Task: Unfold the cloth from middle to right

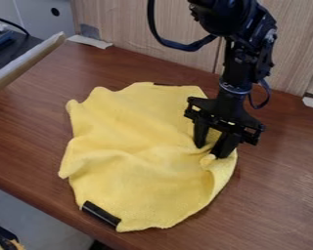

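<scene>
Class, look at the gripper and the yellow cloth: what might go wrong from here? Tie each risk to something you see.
The gripper stands open at a small fold near the cloth's right edge, so closing might catch too little, and the fold could slip out.

Creases run left from that fold, so a pull may drag the cloth along rather than open it.

A black piece at the lower-left edge lies near the table's front edge; dragging might knock it off.

Cloth (129,122): one, plain yellow; largely spread, rumpled, left edge wavy, right side bunched into a small raised fold. Lies on brown table (283,195), lower end near its front edge.
</scene>
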### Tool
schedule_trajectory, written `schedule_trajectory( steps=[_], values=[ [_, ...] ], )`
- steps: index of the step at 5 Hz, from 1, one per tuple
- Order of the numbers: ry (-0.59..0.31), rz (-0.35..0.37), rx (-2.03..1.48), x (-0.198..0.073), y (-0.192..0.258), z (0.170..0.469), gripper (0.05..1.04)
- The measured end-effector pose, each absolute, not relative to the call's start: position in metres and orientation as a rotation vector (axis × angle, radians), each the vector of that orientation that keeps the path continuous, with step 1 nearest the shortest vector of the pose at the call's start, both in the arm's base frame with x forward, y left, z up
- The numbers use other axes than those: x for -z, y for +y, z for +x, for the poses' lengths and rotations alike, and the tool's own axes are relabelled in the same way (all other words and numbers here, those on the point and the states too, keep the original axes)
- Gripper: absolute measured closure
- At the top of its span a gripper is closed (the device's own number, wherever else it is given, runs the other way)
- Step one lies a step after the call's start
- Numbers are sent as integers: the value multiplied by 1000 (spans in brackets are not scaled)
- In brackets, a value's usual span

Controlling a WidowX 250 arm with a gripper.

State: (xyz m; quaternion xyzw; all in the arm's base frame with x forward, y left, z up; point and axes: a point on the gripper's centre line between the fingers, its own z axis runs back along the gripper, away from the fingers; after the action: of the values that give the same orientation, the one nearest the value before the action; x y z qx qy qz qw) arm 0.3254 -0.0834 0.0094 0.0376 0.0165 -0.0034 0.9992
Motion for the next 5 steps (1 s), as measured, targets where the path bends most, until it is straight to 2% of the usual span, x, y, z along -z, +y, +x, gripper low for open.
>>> schedule_trajectory(
  steps=[1, 2, 4, 5],
  values=[
    [37, 76, 5, -10, -82, 323, 112],
    [54, 71, 15, -11, -81, 318, 97],
    [-32, 10, -14, -72, -63, 315, 91],
    [-69, 1, -23, -101, -54, 311, 87]
  ],
)
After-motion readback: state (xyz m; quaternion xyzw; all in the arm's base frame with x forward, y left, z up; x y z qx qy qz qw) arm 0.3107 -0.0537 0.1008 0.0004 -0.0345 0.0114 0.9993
